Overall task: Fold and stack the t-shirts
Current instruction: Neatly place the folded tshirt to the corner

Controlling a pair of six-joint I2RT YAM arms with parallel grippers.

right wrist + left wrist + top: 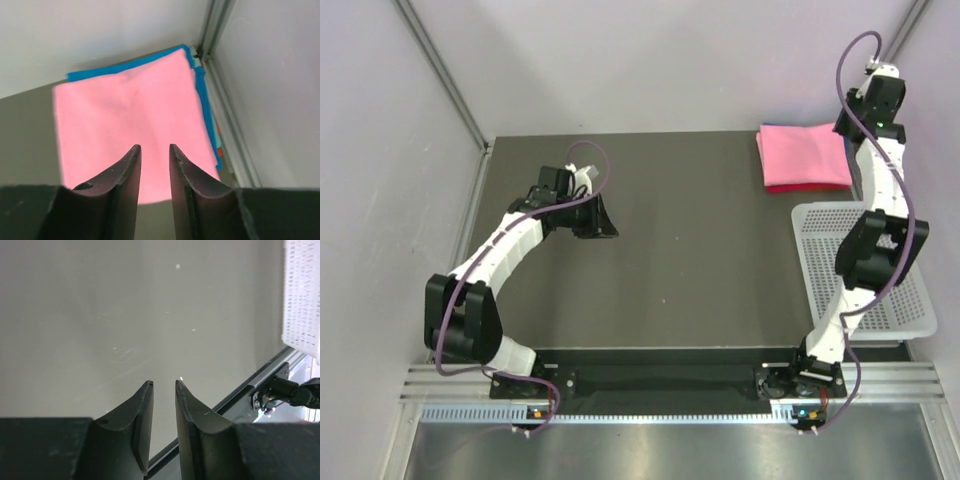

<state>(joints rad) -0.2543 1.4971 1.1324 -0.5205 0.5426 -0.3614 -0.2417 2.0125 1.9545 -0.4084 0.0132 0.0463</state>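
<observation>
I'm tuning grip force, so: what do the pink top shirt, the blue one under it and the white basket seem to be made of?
The pink shirt looks like soft matte knit cloth, perhaps cotton: it lies flat with no shine. The blue shirt shows only its edges, seemingly similar cloth. The basket looks like rigid white plastic, given its regular moulded mesh.

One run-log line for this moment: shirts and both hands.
shirts: pink t-shirt folded atop blue t-shirt, far right corner | right hand: above them, nearly closed, empty | left hand: over table, nearly closed, empty
</observation>
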